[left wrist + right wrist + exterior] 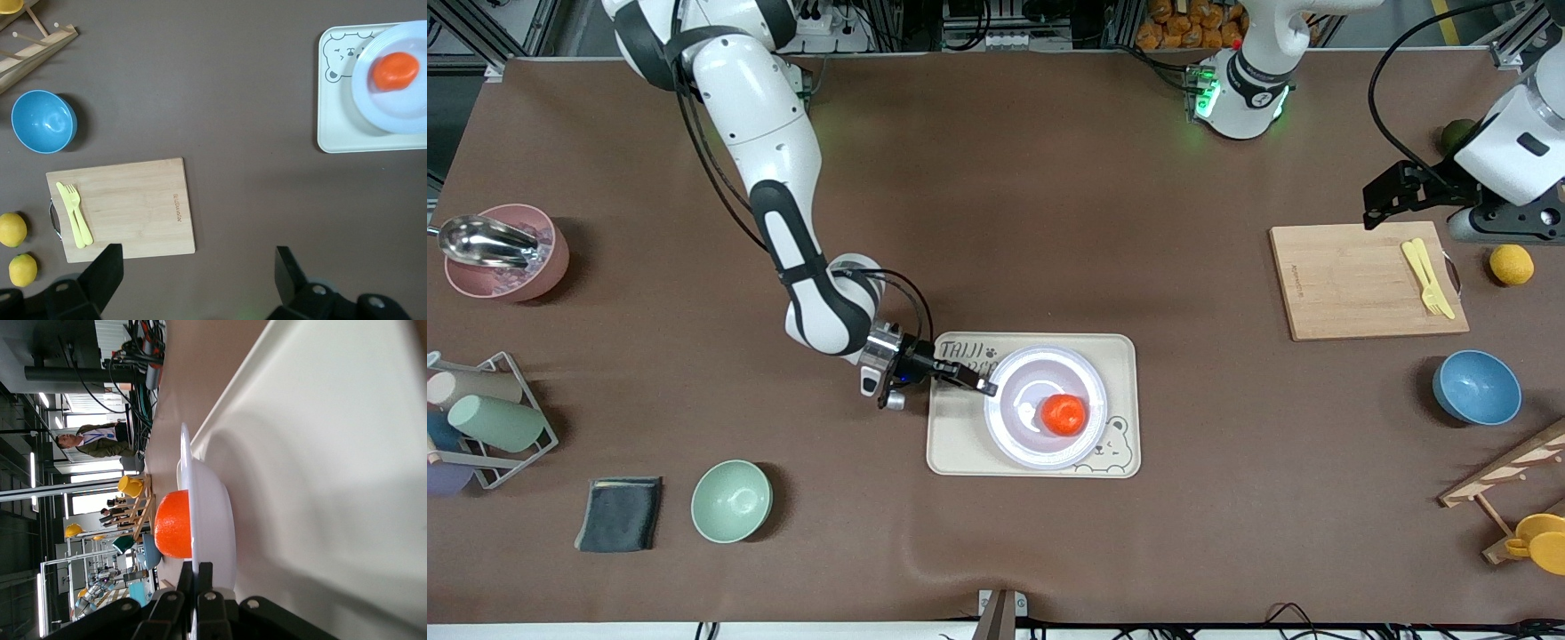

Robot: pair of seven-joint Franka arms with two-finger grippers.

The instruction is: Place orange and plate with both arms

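We are seeing the right gripper [985, 385] clamping its fingers on the rim of the plate [1014, 427], at the edge toward the right arm's end of the table. The plate is sitting on the tray [947, 444], and the orange [1064, 414] is resting in it. The left gripper [193, 270] is waiting with its fingers apart over the cutting board [1352, 284].

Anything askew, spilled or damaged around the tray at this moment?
Nothing stands out. The orange sits in the plate, which lies flat on the tray. The right gripper is shut on the plate's rim. The left gripper waits open above the table near the cutting board.
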